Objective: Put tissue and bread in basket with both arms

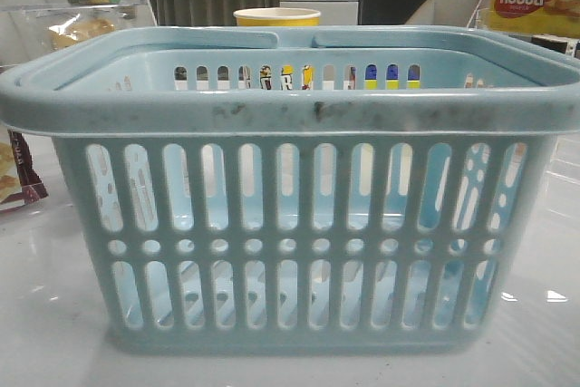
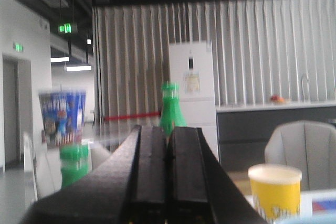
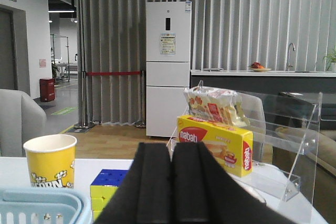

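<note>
The pale blue-grey basket fills the front view, and what I see of its inside through the slots looks empty. Its rim also shows in the right wrist view. The bread, golden in a clear wrapper with a red-and-white label, lies on top of the yellow nabati box on a clear rack. The tissue is hidden. My left gripper is shut and empty, held level above the table. My right gripper is shut and empty too. Neither gripper shows in the front view.
A yellow popcorn cup stands behind the basket. A colour cube sits beside it. A maroon snack packet lies at the left. A clear packet with golden contents rests on a left shelf. Green bottles stand beyond.
</note>
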Controlling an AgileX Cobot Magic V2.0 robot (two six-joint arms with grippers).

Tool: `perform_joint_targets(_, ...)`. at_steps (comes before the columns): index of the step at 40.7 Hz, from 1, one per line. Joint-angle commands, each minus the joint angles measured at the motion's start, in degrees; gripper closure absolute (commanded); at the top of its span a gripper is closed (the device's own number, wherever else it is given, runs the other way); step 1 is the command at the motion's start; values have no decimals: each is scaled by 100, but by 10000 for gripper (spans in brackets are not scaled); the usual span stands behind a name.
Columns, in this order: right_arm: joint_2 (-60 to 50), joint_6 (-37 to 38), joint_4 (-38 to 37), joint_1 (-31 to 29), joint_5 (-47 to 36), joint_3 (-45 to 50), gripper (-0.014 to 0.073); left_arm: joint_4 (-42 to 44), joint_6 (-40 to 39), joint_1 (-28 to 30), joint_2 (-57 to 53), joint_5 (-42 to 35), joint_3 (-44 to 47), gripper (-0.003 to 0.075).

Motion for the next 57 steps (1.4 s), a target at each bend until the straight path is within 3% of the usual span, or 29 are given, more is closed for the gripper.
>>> perform_joint_targets(1, 596, -18, 32, -17, 206, -901, 536, -29, 8, -13, 458, 89, -909, 627)
perform_joint_targets(8, 1457, -18, 32, -17, 1284, -1912, 536, -29, 8, -13, 1310, 1418, -2252, 627)
perform_joint_targets(14, 2068, -18, 32, -17, 1870, -2211, 536, -29, 8, -13, 1975, 2314, -2809, 627)
perform_joint_targets(26, 3025, -18, 25, -17, 2739, -2211, 536, -29, 8, -13, 2783, 2893, -2655, 627)
perform_joint_targets(38, 3924, -18, 21, -17, 2898, -2211, 527, -303, -52, -13, 3347, 3058, -2362, 610)
perform_joint_targets(41, 4118, -18, 21, -17, 2867, -2211, 454, -303, -52, -13, 3479, 3079, -2362, 530)
perform_joint_targets(48, 4561, -18, -70, -17, 2640, -2211, 64, -303, -52, -13, 3720, 3040, -2362, 167)
perform_joint_targets(51, 4749, -18, -191, -17, 2442, -2245, -21, -303, -52, -13, 3804, 3040, -2362, 119)
perform_joint_targets(57, 5238, -18, -312, -198, 2480, -2705, -31, -303, -52, -13, 3916, 3015, -2362, 118)
